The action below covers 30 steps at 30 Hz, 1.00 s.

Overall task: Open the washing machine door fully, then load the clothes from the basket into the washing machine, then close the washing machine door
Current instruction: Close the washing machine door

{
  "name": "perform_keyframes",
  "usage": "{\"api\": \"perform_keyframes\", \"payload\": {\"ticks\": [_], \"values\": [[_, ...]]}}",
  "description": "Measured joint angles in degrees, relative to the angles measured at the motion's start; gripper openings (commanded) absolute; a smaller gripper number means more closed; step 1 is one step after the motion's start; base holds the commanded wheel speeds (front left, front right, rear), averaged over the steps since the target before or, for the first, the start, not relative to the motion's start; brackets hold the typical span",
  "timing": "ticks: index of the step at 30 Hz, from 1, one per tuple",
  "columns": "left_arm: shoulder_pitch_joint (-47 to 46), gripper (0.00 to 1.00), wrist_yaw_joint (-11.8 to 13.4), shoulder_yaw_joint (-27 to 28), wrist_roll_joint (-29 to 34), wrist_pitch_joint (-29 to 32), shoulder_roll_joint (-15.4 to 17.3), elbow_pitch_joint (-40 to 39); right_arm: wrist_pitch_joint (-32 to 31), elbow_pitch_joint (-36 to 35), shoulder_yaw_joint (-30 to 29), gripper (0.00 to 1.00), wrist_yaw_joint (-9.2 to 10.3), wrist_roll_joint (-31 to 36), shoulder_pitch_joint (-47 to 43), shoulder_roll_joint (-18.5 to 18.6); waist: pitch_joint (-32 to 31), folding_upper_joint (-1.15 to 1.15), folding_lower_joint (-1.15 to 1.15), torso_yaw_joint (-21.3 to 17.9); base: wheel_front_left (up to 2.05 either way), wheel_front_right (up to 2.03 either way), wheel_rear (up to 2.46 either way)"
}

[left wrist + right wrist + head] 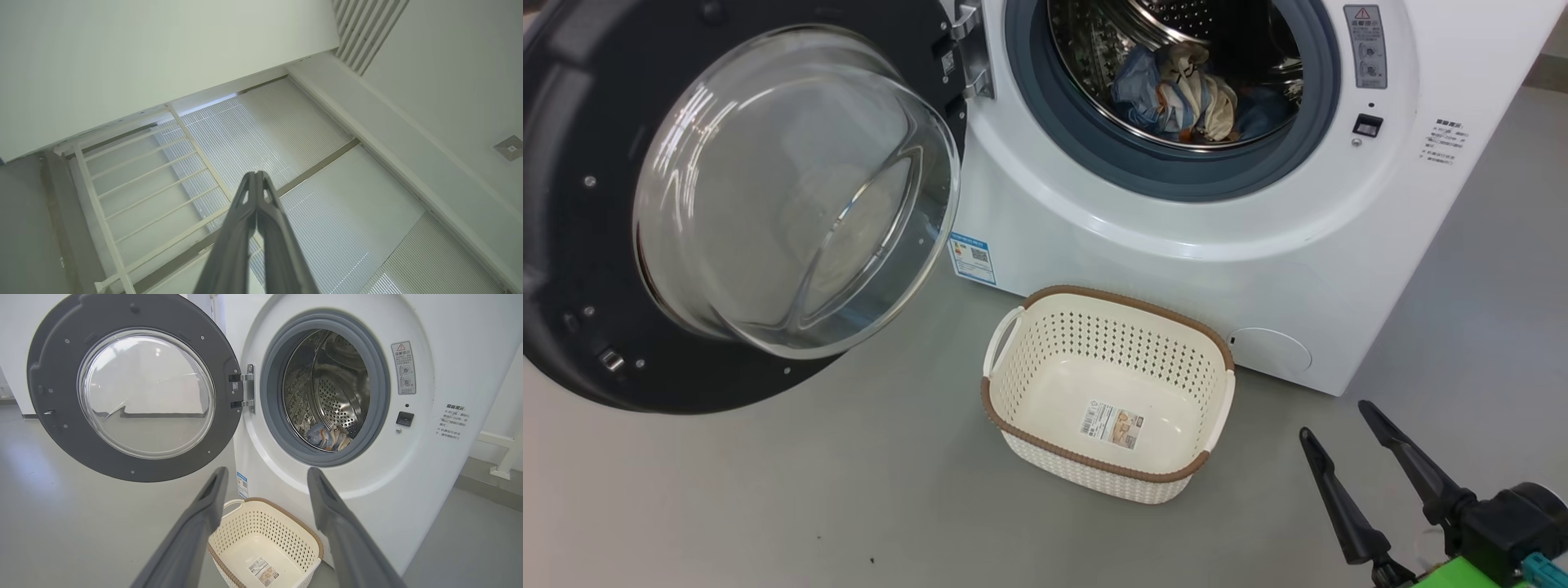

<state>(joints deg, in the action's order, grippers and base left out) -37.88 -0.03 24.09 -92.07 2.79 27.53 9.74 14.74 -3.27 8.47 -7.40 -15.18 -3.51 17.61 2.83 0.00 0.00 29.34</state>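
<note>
the left gripper (256, 175) points up at a pale wall and slatted panels, its two fingers pressed together with nothing between them. in the head view the door (572, 245) stands wide open at the far left, its black rim ringing a bulging glass bowl (792, 196). just right of it a blue sticker (972, 257) sits low on the washer (1176, 269). the basket (1094, 298) stands upright on the grey floor (768, 490), just in front of the washer and below its opening, with only a label (1112, 425) on its bottom. up and to the right, behind the grey-blue seal (1045, 122), the clothes (1184, 94) lie in a small heap at the bottom of the steel drum (1094, 33), showing blue, cream and a bit of orange. at the lower right the right gripper (1334, 420) hangs over the floor, right of the basket and apart from it, fingers spread wide and holding nothing.
</note>
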Motion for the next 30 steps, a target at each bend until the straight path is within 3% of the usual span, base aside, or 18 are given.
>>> {"api": "perform_keyframes", "payload": {"ticks": [6, 12, 18, 30], "values": [[-2.6, 0.00, 4.3, 0.7, -0.3, 2.4, 4.6, 13.6, 0.0, -0.9, -0.1, 1.00, 0.00, 0.6, -0.9, 0.6, 1.0, 0.00, 0.00, -0.8, 0.00, 0.00, 0.00], [-2.8, 0.00, 9.1, 1.6, -0.8, 4.6, 6.5, 20.6, 0.0, -2.0, 0.0, 1.00, 0.00, 0.6, -0.9, 3.0, 3.4, 0.00, 0.00, -1.9, 0.00, 0.00, 0.00], [-2.1, 0.00, 11.7, 0.1, -0.3, 8.6, 8.4, 21.0, 0.0, -3.6, -0.3, 1.00, 0.00, 0.5, -0.4, 5.9, 6.8, 0.00, 0.00, -2.9, 0.00, 0.00, 0.00], [1.4, 0.00, 14.5, -3.3, 0.9, 11.5, 7.7, 18.5, 0.0, -5.3, -1.7, 1.00, 0.00, 0.4, 1.0, 8.4, 12.6, 0.00, 0.00, -4.7, 0.00, 0.00, 0.00]]}}
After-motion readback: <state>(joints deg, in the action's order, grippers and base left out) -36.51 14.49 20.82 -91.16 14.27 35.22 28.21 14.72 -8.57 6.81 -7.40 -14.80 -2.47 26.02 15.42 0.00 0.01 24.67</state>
